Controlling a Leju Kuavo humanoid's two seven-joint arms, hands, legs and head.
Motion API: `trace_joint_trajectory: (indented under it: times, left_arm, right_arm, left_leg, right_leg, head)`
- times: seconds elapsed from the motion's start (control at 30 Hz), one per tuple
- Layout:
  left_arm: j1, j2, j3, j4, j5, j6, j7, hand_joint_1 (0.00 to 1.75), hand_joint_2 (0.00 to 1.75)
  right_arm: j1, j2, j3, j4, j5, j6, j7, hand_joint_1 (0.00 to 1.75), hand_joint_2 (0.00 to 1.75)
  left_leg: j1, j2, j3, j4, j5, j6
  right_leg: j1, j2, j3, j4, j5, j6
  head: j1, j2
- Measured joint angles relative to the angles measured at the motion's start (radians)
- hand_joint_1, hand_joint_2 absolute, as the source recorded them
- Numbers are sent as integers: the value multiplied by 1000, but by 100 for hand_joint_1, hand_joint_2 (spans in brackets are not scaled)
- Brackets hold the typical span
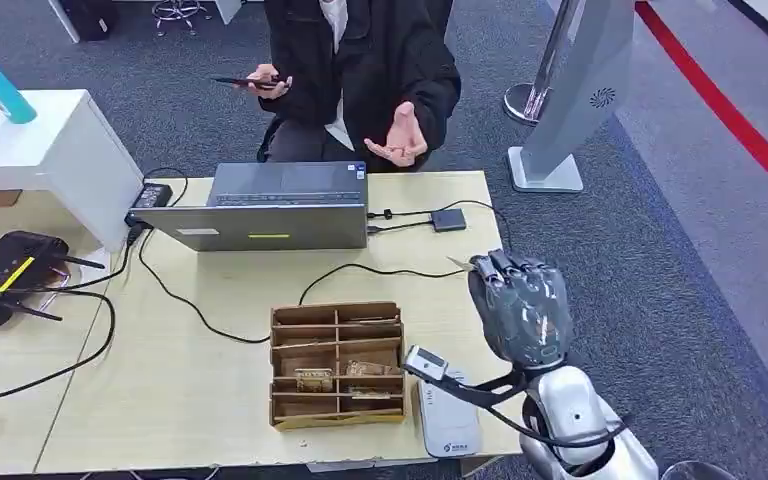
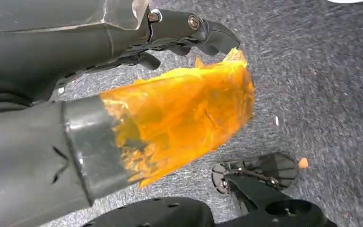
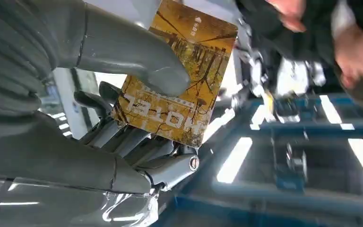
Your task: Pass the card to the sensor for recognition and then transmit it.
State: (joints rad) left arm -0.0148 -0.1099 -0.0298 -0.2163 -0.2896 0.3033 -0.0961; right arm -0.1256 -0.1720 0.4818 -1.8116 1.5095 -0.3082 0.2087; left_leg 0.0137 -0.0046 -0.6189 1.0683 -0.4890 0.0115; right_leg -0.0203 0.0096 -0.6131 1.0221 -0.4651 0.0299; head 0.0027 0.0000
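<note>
While the right hand [image 1: 520,308] is raised above the near right part of the wooden table [image 1: 210,400], its back toward the head camera, the right wrist view shows its thumb [image 3: 137,56] pressing a yellow-brown card [image 3: 177,71] against its darker fingers [image 3: 137,146], so the card is pinched and held. The card carries a picture of bare trees and the printed word HOTEL, seen upside down in that view. Only a thin pale sliver at the fingertips in the head view might be its edge, and I cannot tell for sure. Beyond the far edge of the table sits a person [image 1: 360,70] in a dark jacket, 1 hand [image 1: 400,135] stretched forward with the palm up, the other holding a dark phone [image 1: 245,82]. On the table, a grey laptop [image 1: 270,205] stands near the far edge with its lid toward the robot, and a small dark box [image 1: 448,219] on a cable lies just to its right. A brown divided tray [image 1: 337,365] with several compartments sits nearer the robot, some cards lying in it. Just right of the tray, at the near edge, lies a white card reader [image 1: 448,425]. A black router [image 1: 5,275] rests on the adjoining table to the left. The left hand [image 2: 137,61] hangs over grey carpet [image 2: 321,71]; its thumb is wrapped in orange film [image 2: 189,113], its dark fingers lie a little apart from the thumb, and nothing is between them.
</note>
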Motion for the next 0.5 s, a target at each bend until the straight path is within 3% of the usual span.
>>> trace_joint_trajectory:
  times: [0.2, 0.5]
  left_arm:
    - [-18, -3, 0, -6, -38, -14, 12, 0, 0]
    - [-48, -8, -2, -11, -99, -41, 35, 0, 0]
  right_arm:
    - [-146, 0, 59, 28, 30, -11, -2, 175, 175]
    - [-416, -45, 216, 148, 31, -38, 96, 175, 175]
  left_leg:
    - [0, 0, 0, 0, 0, 0]
    - [0, 0, 0, 0, 0, 0]
  right_leg:
    - [0, 0, 0, 0, 0, 0]
    - [0, 0, 0, 0, 1, 0]
  head:
    - [1, 0]
    - [1, 0]
